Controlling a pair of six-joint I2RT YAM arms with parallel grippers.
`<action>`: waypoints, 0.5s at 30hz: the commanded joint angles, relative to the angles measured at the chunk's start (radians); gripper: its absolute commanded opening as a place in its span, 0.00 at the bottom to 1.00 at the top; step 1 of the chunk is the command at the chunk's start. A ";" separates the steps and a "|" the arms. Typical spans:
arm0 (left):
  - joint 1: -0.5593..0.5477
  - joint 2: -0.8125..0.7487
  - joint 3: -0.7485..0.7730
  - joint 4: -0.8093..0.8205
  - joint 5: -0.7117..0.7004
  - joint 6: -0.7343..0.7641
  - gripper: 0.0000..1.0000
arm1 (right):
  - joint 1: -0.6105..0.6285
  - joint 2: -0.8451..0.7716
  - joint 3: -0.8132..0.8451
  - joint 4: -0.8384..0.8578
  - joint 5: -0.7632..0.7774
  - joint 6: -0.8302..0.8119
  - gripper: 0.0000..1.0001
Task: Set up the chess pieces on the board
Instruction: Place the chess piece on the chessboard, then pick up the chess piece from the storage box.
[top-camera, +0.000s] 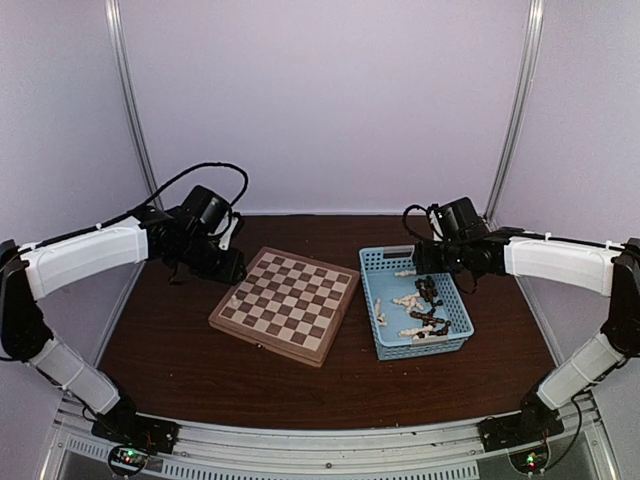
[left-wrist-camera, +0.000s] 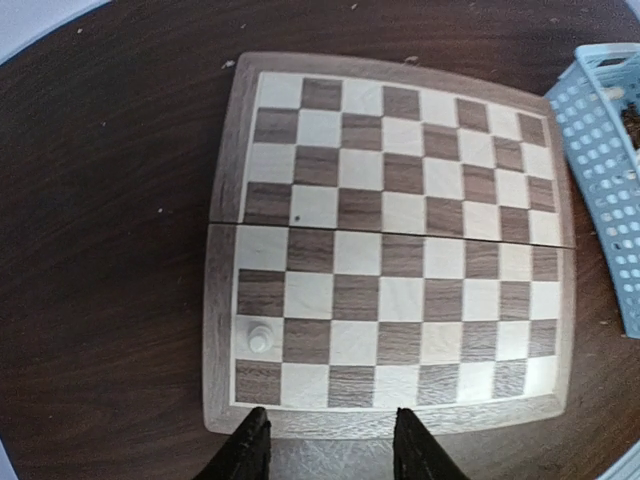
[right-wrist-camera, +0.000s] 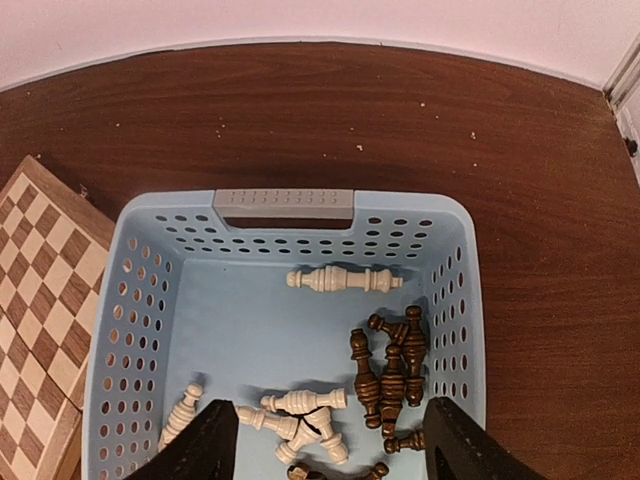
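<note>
Barely started: one white piece (left-wrist-camera: 259, 335) stands on the board (left-wrist-camera: 222, 200), the other pieces (right-wrist-camera: 390, 375) lie in the blue basket (right-wrist-camera: 130, 300), left claw (left-wrist-camera: 332, 442) and right claw (right-wrist-camera: 330, 445) both apart, empty.

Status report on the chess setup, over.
Both grippers open: left gripper at board rim, right gripper over basket. One white pawn on board, other pieces in basket. Nothing blocking.

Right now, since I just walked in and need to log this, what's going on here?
Two robot arms are setting up chess. The left gripper hovers open at the edge of the board; one white piece stands on it. The right gripper hangs open over the blue basket, where white pieces and dark pieces lie on their sides. Neither holds anything.
</note>
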 joint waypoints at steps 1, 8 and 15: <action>-0.006 -0.112 -0.072 0.161 0.150 0.028 0.42 | -0.031 0.023 0.079 -0.133 -0.127 0.080 0.66; -0.006 -0.219 -0.175 0.322 0.283 0.051 0.43 | -0.030 0.089 0.164 -0.271 -0.320 -0.166 0.61; -0.006 -0.238 -0.181 0.360 0.308 0.047 0.42 | -0.014 0.269 0.311 -0.472 -0.328 -0.387 0.54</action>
